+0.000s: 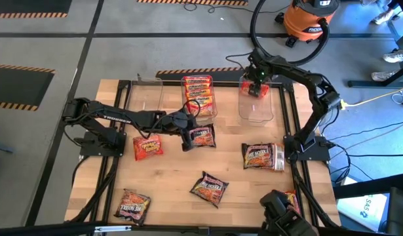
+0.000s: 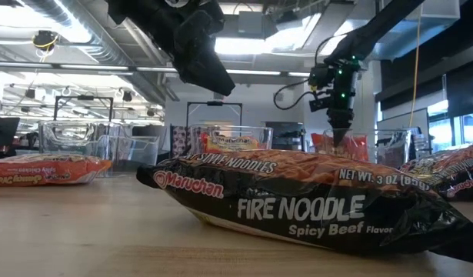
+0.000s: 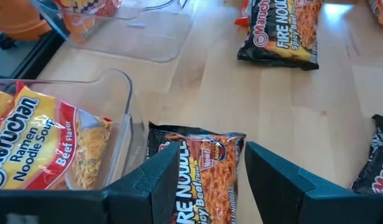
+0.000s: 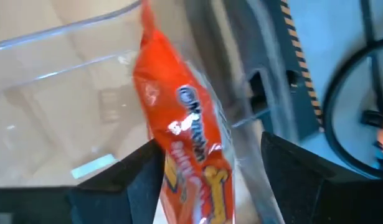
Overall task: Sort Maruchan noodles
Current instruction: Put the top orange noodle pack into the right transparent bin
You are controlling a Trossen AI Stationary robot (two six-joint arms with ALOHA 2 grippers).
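Over the right tub (image 1: 256,105), the right end effector (image 1: 256,84) stands apart around a red packet (image 4: 182,143); yellow packets (image 1: 197,92) fill the middle tub (image 1: 198,115).

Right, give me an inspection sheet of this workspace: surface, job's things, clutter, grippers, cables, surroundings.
Surface: wooden table, black frame.
Job's things: dark packets and a red packet loose on the table; yellow packets in the middle tub; an orange-red packet in the right tub.
Clutter: nothing seen.
Grippers: left gripper open over a dark packet; right gripper open above the right tub, orange-red packet between its fingers.
Cables: yellow cable, black hose on the floor.
Surroundings: orange shop vacuum, striped floor tape.
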